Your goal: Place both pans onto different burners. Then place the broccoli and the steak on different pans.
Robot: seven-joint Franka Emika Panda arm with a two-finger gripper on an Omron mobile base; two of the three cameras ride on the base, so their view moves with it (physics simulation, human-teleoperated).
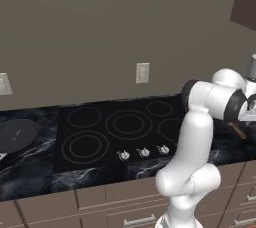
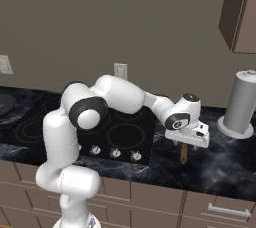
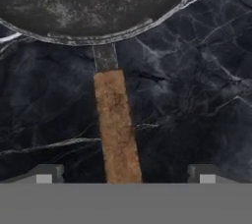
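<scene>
Gripper (image 3: 125,175): jaws spread wide, empty, one fingertip (image 3: 45,174) on each side of the wooden handle (image 3: 115,125), neither touching it

Handle: brown, straight, runs from between the fingertips up to the speckled pan (image 3: 93,2); it lies on the counter (image 3: 197,95), dark marble with white veins, right of the cooktop (image 1: 120,127); in the right base view the hand hangs above its near end (image 2: 184,153)

Speckled pan: dark grey, round, off the cooktop to its right, no burner under it

Cooktop: glossy black, ring burners (image 1: 128,124), all bare; silver knobs (image 1: 143,152) along its front edge

Black pan (image 1: 17,134): on the counter left of the cooktop, well apart from the speckled pan

Grey cylinder (image 2: 241,103): upright on the counter, far right of the cooktop

Wall outlet (image 1: 142,73): behind the cooktop
</scene>
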